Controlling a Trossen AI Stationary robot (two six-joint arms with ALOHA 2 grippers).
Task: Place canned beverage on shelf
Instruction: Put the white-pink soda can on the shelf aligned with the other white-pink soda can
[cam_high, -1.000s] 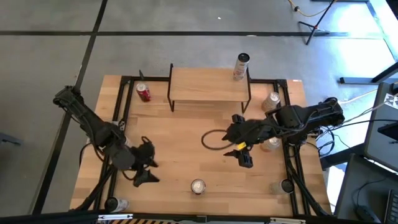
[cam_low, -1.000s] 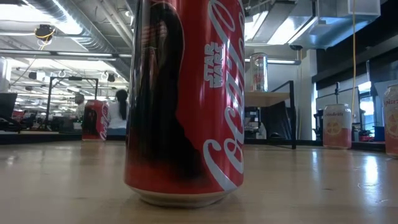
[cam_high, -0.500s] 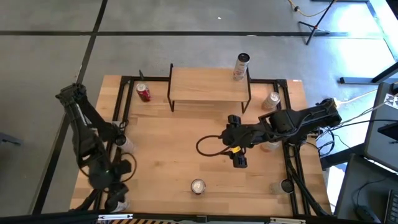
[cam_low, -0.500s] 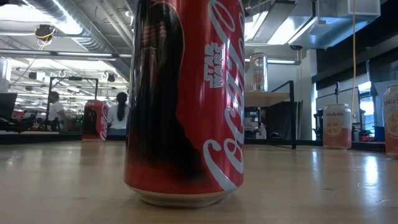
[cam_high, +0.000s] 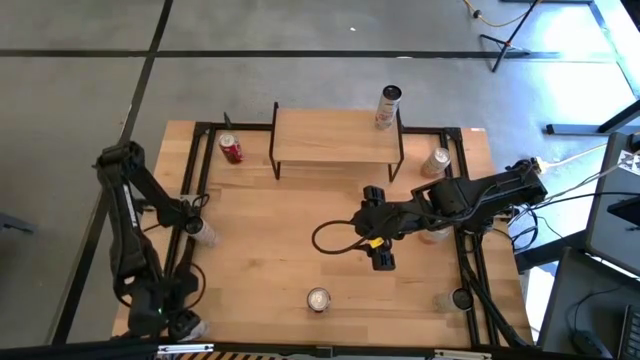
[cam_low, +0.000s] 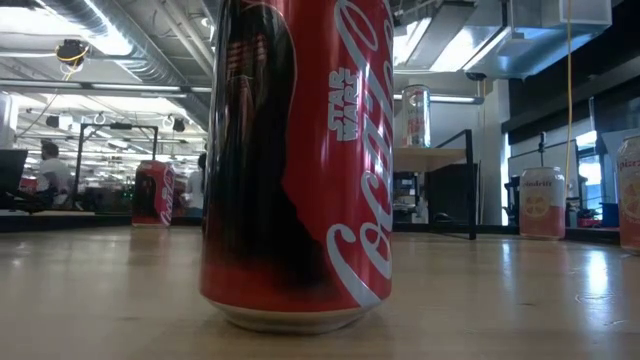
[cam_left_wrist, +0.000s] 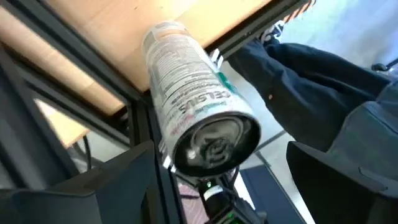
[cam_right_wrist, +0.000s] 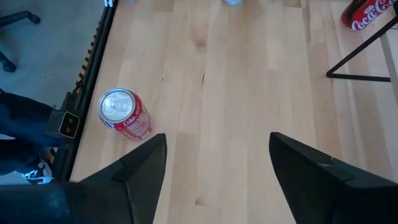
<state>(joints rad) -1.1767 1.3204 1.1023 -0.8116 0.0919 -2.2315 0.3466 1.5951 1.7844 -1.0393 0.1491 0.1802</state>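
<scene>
High view: shelf (cam_high: 337, 135) stood at the far edge of the table (cam_high: 270, 250), board bare except 1 tall can (cam_high: 387, 107) at its far right corner. Other cans were spread round the table: red can (cam_high: 231, 149) near the shelf's left legs, 1 near the front edge (cam_high: 318, 299), a pale can (cam_high: 436, 161) on the right side. Left tool (cam_high: 165, 318) was down at the front-left corner, right over a silver can (cam_high: 188, 327). Right tool (cam_high: 381, 250) hovered mid-table, holding nothing.

Low view: the front can (cam_low: 298, 160), red cola, filled the frame, upright. Shelf (cam_low: 432, 158) behind it with the tall can (cam_low: 416, 116) on top. No tool in view.

Left wrist view: left tool (cam_left_wrist: 211, 180) was wide open, fingers still above the silver can (cam_left_wrist: 196, 124), not closed on it. Can sat at the table's corner beside the black rail (cam_left_wrist: 140, 112).

Right wrist view: right tool (cam_right_wrist: 214, 162) was open and empty over bare wood, red cola can (cam_right_wrist: 124, 113) off to one side.

My read: step in hand was the left grab. Centre the can between the fingers, grip mid-body, keep clear of the rail, lift straight up before swinging toward the shelf. Risk: can sat close to the edge, a nudge could tip it off.
</scene>
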